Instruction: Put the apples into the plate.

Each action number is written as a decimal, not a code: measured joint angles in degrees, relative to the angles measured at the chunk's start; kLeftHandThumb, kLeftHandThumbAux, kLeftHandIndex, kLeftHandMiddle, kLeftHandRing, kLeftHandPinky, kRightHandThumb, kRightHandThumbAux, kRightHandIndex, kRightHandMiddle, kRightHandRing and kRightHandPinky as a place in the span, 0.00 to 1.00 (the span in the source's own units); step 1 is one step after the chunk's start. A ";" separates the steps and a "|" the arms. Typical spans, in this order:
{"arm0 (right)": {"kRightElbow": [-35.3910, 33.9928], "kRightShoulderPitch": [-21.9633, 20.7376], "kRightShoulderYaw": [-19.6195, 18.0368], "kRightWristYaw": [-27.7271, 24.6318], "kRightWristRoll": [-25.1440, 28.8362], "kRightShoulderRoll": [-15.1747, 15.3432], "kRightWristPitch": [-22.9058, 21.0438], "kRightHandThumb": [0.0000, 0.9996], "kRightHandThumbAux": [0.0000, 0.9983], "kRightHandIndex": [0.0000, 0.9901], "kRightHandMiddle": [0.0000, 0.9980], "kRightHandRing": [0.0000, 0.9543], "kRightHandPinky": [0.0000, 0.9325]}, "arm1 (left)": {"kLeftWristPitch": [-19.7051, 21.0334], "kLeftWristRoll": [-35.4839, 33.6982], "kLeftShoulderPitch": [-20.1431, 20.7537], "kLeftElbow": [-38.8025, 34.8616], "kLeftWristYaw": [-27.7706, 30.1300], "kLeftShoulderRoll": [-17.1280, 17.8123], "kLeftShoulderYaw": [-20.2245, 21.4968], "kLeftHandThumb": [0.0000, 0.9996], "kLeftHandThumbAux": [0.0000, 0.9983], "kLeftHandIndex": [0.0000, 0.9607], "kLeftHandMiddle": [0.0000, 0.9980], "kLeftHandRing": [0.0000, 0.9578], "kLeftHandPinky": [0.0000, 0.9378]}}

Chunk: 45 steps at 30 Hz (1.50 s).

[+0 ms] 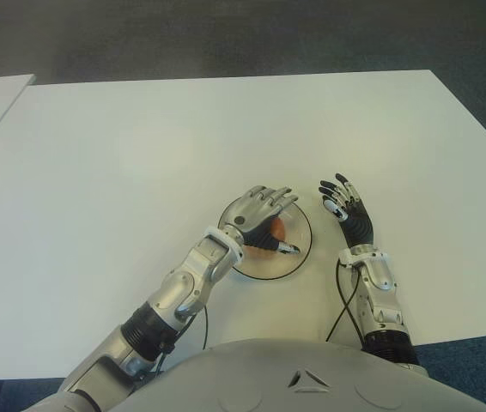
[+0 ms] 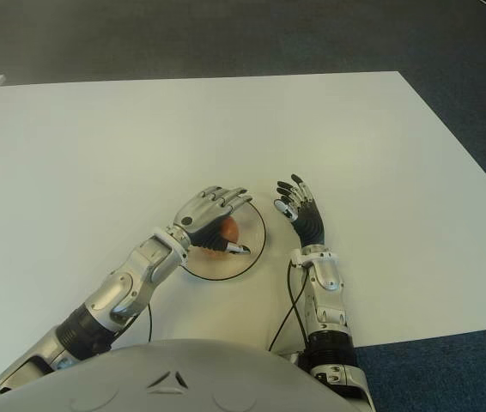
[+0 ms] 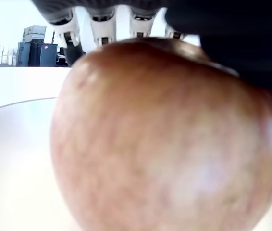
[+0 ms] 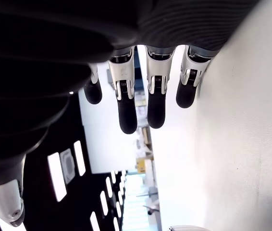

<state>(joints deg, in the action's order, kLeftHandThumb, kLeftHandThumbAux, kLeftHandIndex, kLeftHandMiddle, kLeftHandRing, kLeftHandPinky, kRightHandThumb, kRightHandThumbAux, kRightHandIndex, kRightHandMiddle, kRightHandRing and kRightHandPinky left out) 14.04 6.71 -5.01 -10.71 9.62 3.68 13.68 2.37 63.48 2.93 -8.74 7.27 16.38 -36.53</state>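
Just below centre of the eye views, the left hand [image 1: 263,219] hovers over the white plate [image 1: 299,254], its fingers [image 3: 101,23] spread over a red apple [image 1: 269,233] on the dish. Letting go while the fruit was off the surface could have set it rolling over the shallow rim onto the white table [image 1: 140,146]. Right of the plate, the right hand [image 1: 346,210] shows with fingers spread, holding nothing; a careless withdrawal might bump it.
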 measured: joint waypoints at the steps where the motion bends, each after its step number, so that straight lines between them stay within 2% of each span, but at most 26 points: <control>1: -0.10 0.00 0.00 0.01 -0.02 0.00 -0.13 0.21 0.62 0.09 0.24 0.20 0.11 | -0.13 0.10 0.03 0.02 -0.48 0.04 0.01 0.03 0.31 0.00 0.00 0.00 0.00; 7: -0.41 -0.03 -0.02 0.03 -0.11 0.00 -0.69 0.22 0.61 0.09 0.25 0.21 0.14 | -0.82 0.68 0.09 0.36 -3.61 0.25 0.02 0.04 0.28 0.00 0.00 0.00 0.00; 14: -0.52 -0.01 -0.02 0.03 -0.20 0.00 -0.82 0.22 0.61 0.09 0.25 0.22 0.14 | -1.78 0.66 0.08 0.96 -7.40 0.27 0.30 0.06 0.23 0.00 0.00 0.00 0.00; 16: -0.58 -0.02 -0.02 0.03 -0.29 0.01 -0.93 0.22 0.61 0.09 0.25 0.23 0.17 | -2.00 0.60 0.09 1.08 -8.33 0.23 0.49 0.07 0.21 0.00 0.00 0.00 0.00; 26: -0.99 0.16 0.03 0.47 -0.45 -0.09 -1.20 0.23 0.61 0.09 0.26 0.25 0.22 | -2.65 0.19 0.08 1.69 -12.52 -0.02 1.86 0.11 0.20 0.00 0.00 0.00 0.00; 37: -1.11 0.26 0.11 0.60 -0.67 -0.10 -1.20 0.23 0.62 0.10 0.26 0.25 0.21 | -2.82 0.20 0.09 2.08 -13.67 0.11 1.94 0.13 0.21 0.00 0.00 0.00 0.00; 42: -1.24 0.38 0.23 0.59 -0.66 -0.13 -1.20 0.24 0.62 0.09 0.26 0.25 0.23 | -2.82 0.19 0.05 2.01 -13.67 0.58 2.23 0.13 0.22 0.00 0.00 0.00 0.00; 44: -1.32 0.42 0.25 0.58 -0.60 -0.15 -1.26 0.24 0.62 0.09 0.26 0.24 0.19 | -2.81 -0.66 -0.16 1.82 -13.55 0.70 2.91 0.12 0.23 0.00 0.00 0.00 0.00; 45: -1.43 0.34 0.22 0.58 -0.50 -0.16 -1.39 0.24 0.62 0.09 0.26 0.24 0.18 | -2.75 -3.22 -0.67 1.13 -12.33 0.64 4.25 0.11 0.24 0.00 0.00 0.00 0.00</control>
<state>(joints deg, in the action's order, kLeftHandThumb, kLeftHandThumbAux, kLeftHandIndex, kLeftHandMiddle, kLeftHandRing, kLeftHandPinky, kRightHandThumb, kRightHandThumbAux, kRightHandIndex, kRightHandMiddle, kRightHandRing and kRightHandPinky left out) 12.60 7.05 -4.79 -10.13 9.12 3.52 12.29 -0.37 60.26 2.26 -7.61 -5.06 17.02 -32.28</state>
